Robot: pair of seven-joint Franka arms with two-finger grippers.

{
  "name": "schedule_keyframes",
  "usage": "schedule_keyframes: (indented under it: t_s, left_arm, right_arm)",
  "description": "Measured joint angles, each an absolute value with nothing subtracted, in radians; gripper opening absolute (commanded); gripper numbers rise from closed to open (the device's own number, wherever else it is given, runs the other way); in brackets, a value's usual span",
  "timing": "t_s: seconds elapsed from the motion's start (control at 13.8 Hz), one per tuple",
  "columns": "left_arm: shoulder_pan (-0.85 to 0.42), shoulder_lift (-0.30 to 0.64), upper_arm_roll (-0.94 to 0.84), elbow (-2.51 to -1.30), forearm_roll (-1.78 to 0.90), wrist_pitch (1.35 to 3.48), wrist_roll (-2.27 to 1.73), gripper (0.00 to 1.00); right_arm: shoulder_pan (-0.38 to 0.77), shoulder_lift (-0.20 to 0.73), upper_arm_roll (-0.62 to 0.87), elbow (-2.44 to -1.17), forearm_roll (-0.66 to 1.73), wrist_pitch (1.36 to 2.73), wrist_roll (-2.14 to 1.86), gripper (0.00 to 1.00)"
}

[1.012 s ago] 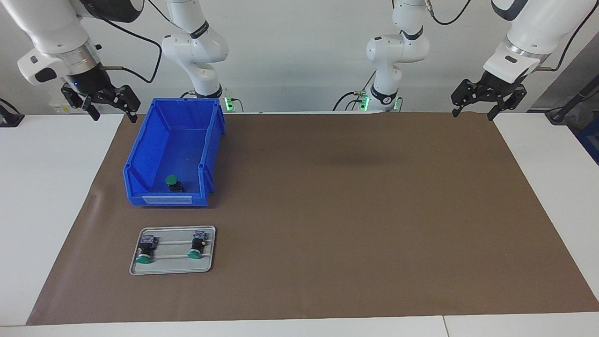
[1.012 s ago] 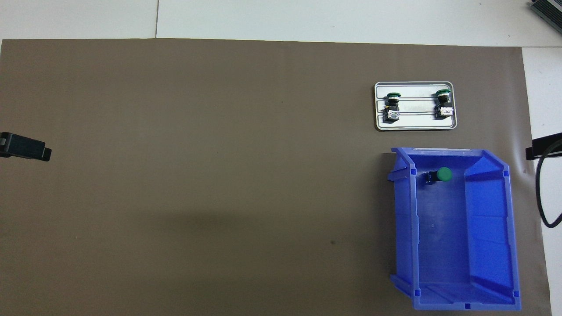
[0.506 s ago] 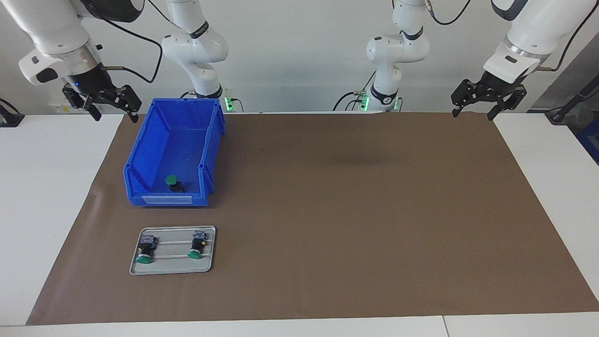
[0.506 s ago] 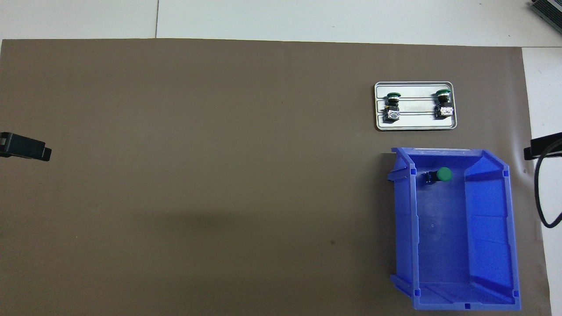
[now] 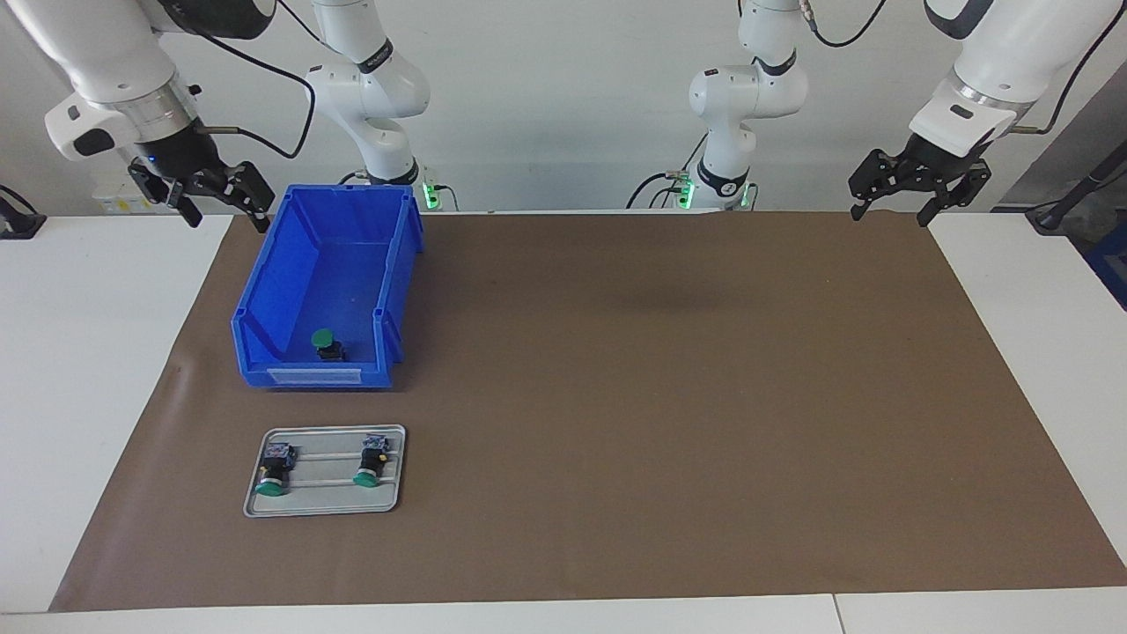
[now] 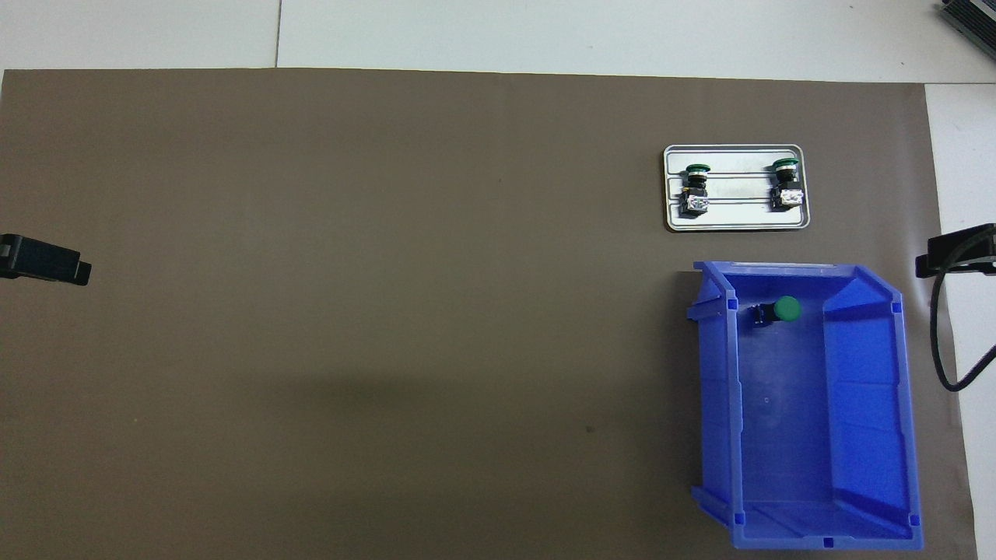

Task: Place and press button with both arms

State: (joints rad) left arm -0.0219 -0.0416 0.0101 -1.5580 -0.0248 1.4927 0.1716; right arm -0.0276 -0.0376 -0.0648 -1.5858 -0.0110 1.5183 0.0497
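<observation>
both grippers' spread fingers show only facing.

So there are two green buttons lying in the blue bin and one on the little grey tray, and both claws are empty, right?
Not quite: the counts are swapped. The facing view shows one green button in the blue bin and two buttons on the grey tray. The left gripper and right gripper are indeed empty.
</observation>
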Motion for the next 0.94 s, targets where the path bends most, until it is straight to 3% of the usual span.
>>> schedule_keyframes:
  t_s: [0.94]
  left_arm:
    - [-0.026, -0.041, -0.017, -1.548, -0.022, 1.519, 0.174, 1.00]
  right_arm:
    - [0.035, -0.035, -0.083, -1.580, -0.012, 1.520, 0.047, 1.00]
